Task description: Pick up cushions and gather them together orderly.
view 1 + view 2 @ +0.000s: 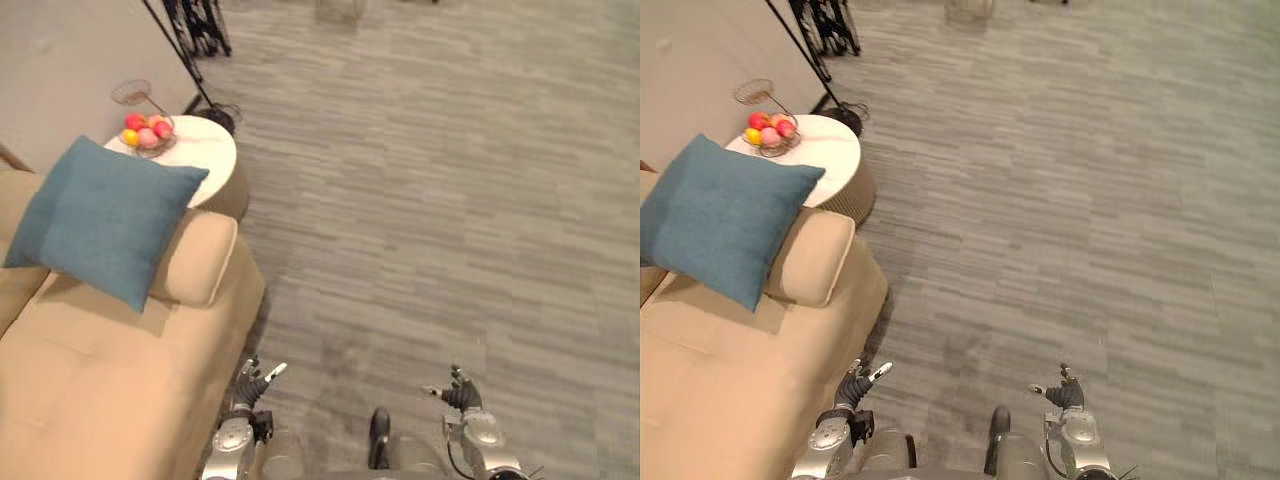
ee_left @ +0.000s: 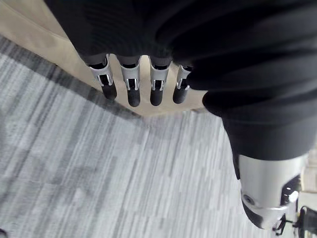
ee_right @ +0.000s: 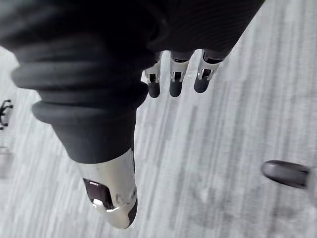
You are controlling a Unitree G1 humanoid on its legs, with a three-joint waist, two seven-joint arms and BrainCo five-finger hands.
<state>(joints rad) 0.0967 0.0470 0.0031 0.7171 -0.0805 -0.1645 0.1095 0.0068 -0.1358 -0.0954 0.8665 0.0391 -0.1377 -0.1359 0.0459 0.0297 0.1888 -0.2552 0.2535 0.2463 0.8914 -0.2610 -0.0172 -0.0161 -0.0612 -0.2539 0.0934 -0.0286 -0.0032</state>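
A blue square cushion (image 1: 105, 220) leans against the armrest of the beige sofa (image 1: 90, 400) at the left, tilted across the armrest's top. My left hand (image 1: 252, 385) hangs low beside the sofa's front corner, fingers (image 2: 130, 88) relaxed and holding nothing. Over the bare carpet at the bottom right my right hand (image 1: 460, 392) hangs the same way, with its fingers (image 3: 174, 82) straight and nothing in them. Both hands are well short of the cushion.
A round white side table (image 1: 205, 150) stands behind the armrest with a wire bowl of fruit (image 1: 148, 131) on it. Black stand legs (image 1: 195, 40) rise at the back left. Grey carpet (image 1: 430, 200) stretches to the right.
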